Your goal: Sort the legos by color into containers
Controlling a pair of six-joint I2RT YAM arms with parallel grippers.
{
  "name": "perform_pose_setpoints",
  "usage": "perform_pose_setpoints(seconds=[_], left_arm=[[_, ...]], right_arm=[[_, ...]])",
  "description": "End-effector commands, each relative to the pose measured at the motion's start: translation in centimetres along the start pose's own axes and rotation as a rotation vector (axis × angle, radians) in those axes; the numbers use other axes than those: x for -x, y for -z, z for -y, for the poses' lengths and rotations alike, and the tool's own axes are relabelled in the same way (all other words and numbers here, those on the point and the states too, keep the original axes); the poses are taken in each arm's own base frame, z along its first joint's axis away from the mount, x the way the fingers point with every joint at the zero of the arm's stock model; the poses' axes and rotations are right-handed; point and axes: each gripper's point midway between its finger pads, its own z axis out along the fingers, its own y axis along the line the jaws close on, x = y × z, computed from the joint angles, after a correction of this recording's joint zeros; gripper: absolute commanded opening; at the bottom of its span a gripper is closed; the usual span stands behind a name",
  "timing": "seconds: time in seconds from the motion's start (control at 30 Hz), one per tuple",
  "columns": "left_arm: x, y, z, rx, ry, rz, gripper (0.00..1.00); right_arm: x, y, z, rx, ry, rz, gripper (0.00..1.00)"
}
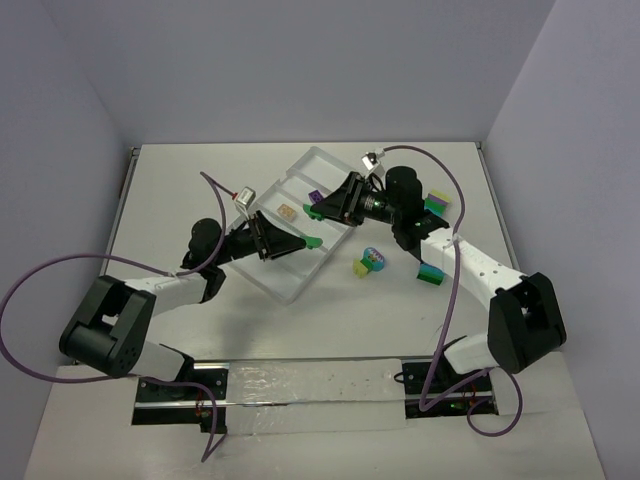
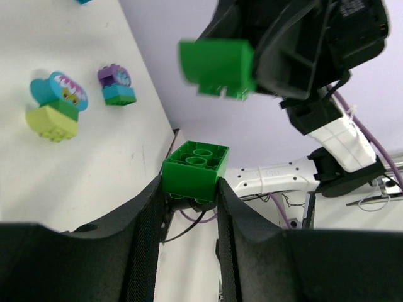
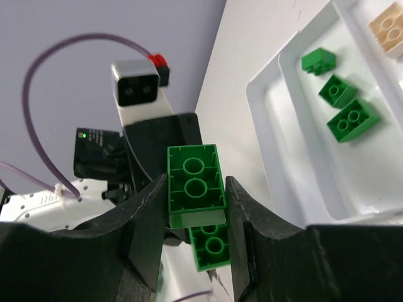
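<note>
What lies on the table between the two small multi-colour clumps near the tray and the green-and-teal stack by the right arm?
Nothing: in the top view the table is bare between the clumps and the stack.

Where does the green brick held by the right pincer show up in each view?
Top external: green brick at centre, over the clear tray, in the right pincer.
Left wrist: green brick upper centre, above the second green brick gripped by the left pincer.
Right wrist: green brick centre, between its own fingers.
Shared landmark: the white table.
</note>
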Motion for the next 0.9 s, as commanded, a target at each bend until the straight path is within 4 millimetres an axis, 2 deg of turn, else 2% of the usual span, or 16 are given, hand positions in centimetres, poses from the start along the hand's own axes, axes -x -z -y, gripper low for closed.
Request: perform_pose_setpoints(seconds=[0.0,0.13,0.23,0.3,0.33,0.37,0.43,0.47,0.53,0.6,0.7,0.87], left_arm=[[-0.3,0.3,0.1,0.025,-0.059,-0.011,0.0],[0.7,0.9,-0.7,0.104,-0.085,0.018,0.0],[4.1,3.3,-4.5,0.372,-0.066,0.128,0.0],[5.8,5.7,-6.9,0.568,-0.079,0.179,0.0],[6.9,6.6,-7.6,0.649,-0.099,0.212,0.0],[7.2,7.4,-8.5,0.721,-0.106,0.219,0.0],[8.5,7.9,-8.6,0.788,-0.124,0.247,0.0],[8.7,8.2,-9.2,0.828,-0.121,0.244,0.0],[11.0,8.4,-9.3,0.899,-0.148,0.295,0.0],[11.4,8.3,-10.8,0.955,-0.14,0.268,0.0],[12.7,7.7,-12.0,1.025,-0.155,0.249,0.0],[12.2,7.1,-14.6,1.09,-0.139,0.217,0.0]], right_arm=[[2.5,0.6,-3.0,0.083,0.051,0.078,0.04],[2.8,0.7,-2.4,0.052,0.061,0.096,0.04],[3.5,1.4,-0.8,-0.045,0.099,0.145,0.04],[4.0,2.2,1.5,-0.176,0.146,0.192,0.05],[3.9,2.7,2.0,-0.213,0.168,0.198,0.05],[4.2,2.9,2.5,-0.243,0.195,0.213,0.06],[4.2,3.3,3.7,-0.303,0.211,0.215,0.06],[3.8,3.2,4.3,-0.324,0.22,0.202,0.06],[2.8,2.8,5.6,-0.372,0.225,0.165,0.06],[1.1,1.4,6.3,-0.391,0.25,0.109,0.06],[-1.4,-0.6,6.2,-0.371,0.285,0.019,0.06],[-3.9,-3.4,6.1,-0.354,0.305,-0.067,0.09]])
